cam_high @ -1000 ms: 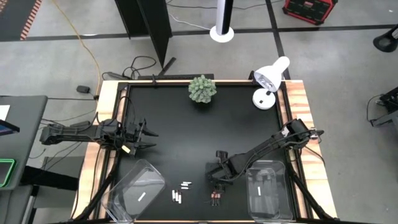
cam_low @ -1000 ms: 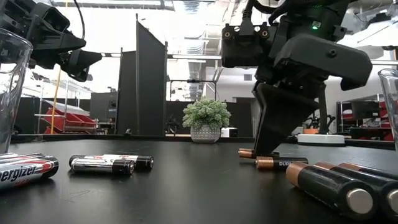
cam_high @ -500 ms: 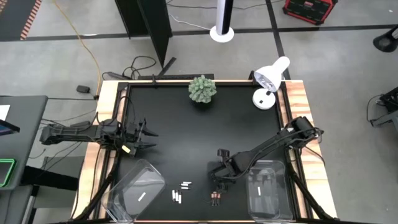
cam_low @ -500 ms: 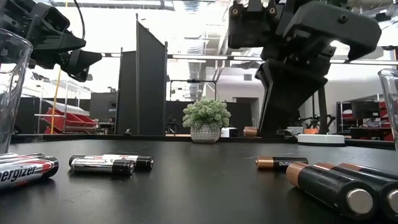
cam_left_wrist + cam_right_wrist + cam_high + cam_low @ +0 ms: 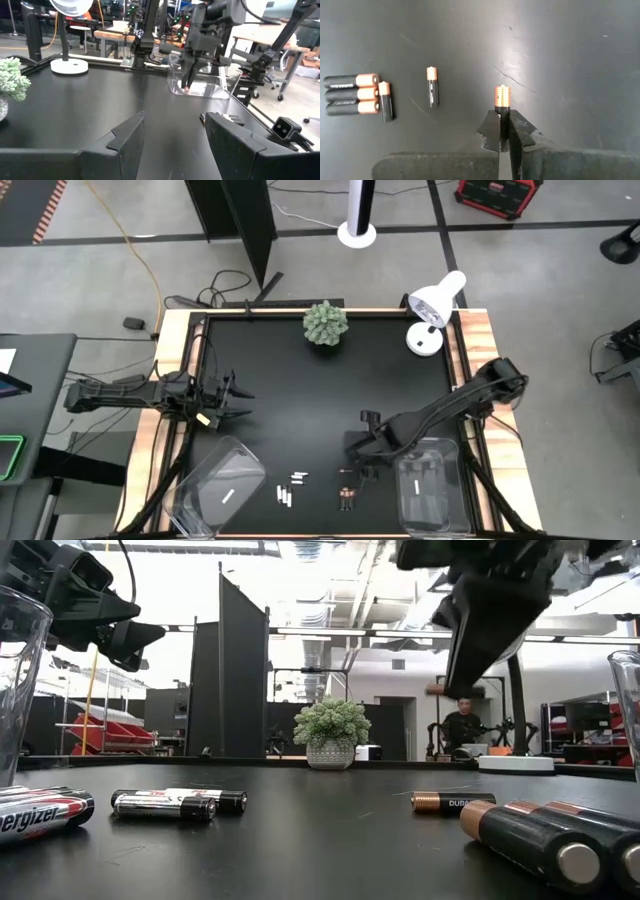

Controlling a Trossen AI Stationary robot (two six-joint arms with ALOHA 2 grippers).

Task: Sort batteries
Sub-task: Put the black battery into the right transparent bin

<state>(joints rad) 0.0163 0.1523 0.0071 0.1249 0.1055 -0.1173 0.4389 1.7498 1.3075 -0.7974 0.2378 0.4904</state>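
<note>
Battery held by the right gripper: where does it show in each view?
High: hidden beneath the right gripper.
Low: the battery, copper end, upper right.
Left wrist: tip below the far gripper.
Right wrist: centre, between the fingers.
Shared landmark: loose dark batteries on the table.

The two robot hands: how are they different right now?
The right hand is pinched shut on a dark battery with a copper end; the left hand is open and holds nothing. The right hand hangs above the table near the clear bin on the right; the left hand waits at the table's left edge, far from the batteries. Both are dark, with two fingers.
</note>
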